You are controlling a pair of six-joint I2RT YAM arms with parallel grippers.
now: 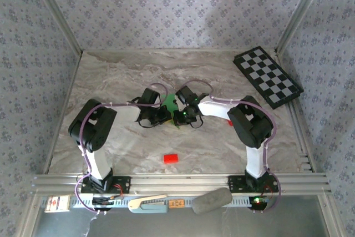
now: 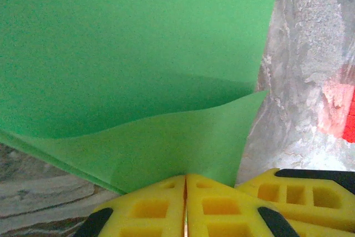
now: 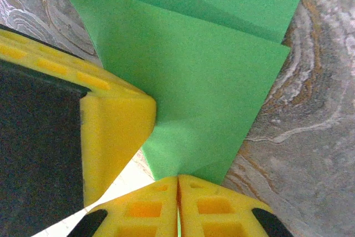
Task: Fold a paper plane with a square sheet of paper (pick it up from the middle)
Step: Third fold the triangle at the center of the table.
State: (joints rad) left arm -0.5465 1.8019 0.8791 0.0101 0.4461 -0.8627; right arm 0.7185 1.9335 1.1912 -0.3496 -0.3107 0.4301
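Note:
The square sheet of paper (image 1: 169,102) is bright green and lies bent into layers at the middle of the table, between the two grippers. In the left wrist view the paper (image 2: 133,54) takes up most of the frame, one layer curling up over another, and my left gripper (image 2: 186,177) is shut on its near edge. In the right wrist view the paper (image 3: 205,81) shows a fold line, with my right gripper (image 3: 178,178) shut on its near corner. From above, the left gripper (image 1: 162,114) and the right gripper (image 1: 182,116) stand almost touching.
A small red block (image 1: 171,158) lies near the table's front. A small red piece (image 1: 229,121) sits by the right arm. A checkerboard (image 1: 267,76) rests at the back right. The left gripper's yellow finger (image 3: 113,131) crowds the right wrist view.

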